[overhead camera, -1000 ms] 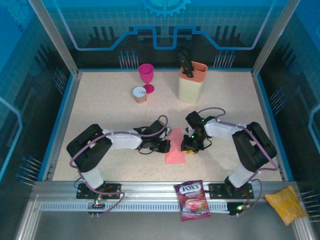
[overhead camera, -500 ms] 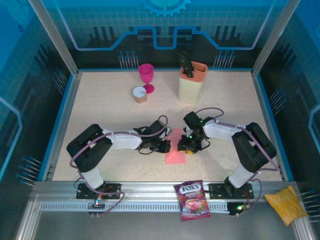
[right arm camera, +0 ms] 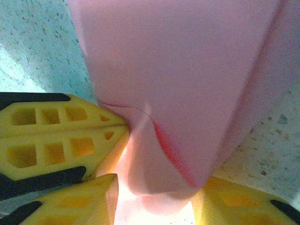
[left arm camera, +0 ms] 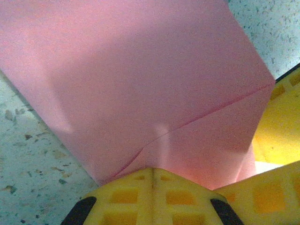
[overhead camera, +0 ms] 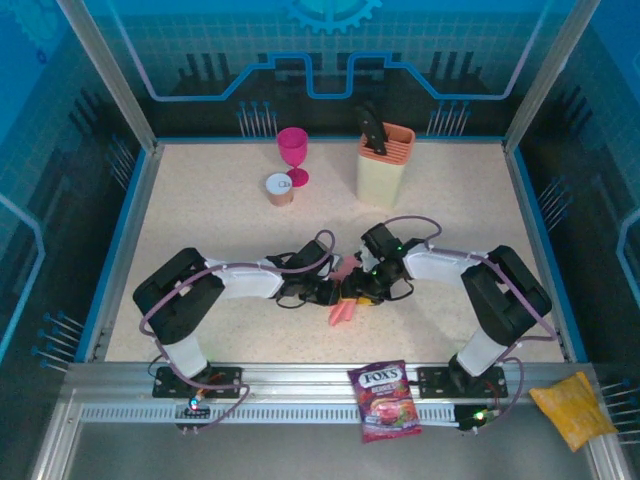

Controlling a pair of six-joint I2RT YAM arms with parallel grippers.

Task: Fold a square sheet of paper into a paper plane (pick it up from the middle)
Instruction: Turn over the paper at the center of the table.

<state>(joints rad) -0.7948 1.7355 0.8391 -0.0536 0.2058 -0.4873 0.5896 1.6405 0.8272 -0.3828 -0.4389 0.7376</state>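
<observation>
The salmon-pink sheet of paper (overhead camera: 340, 313) is buckled up into a narrow fold at the table's middle, between my two grippers. My left gripper (overhead camera: 330, 292) is shut on the sheet's edge. In the left wrist view its yellow fingertips (left arm camera: 152, 171) meet on the paper (left arm camera: 140, 70), which shows a diagonal crease. My right gripper (overhead camera: 360, 290) faces it from the right, almost touching. In the right wrist view its jaws (right arm camera: 154, 192) stand apart, and a curled fold of the paper (right arm camera: 187, 61) bulges between them. The left gripper's fingers (right arm camera: 61, 136) show at the left there.
A magenta goblet (overhead camera: 292, 150) and a small can (overhead camera: 279, 188) stand at the back, with a beige knife holder (overhead camera: 385, 165) to their right. A purple candy bag (overhead camera: 383, 400) and a yellow bag (overhead camera: 572, 408) lie on the front rail.
My right gripper has moved left toward the left gripper. The sheet, flat a second ago, has been pushed up into a narrower raised fold. The left gripper has held its place.
</observation>
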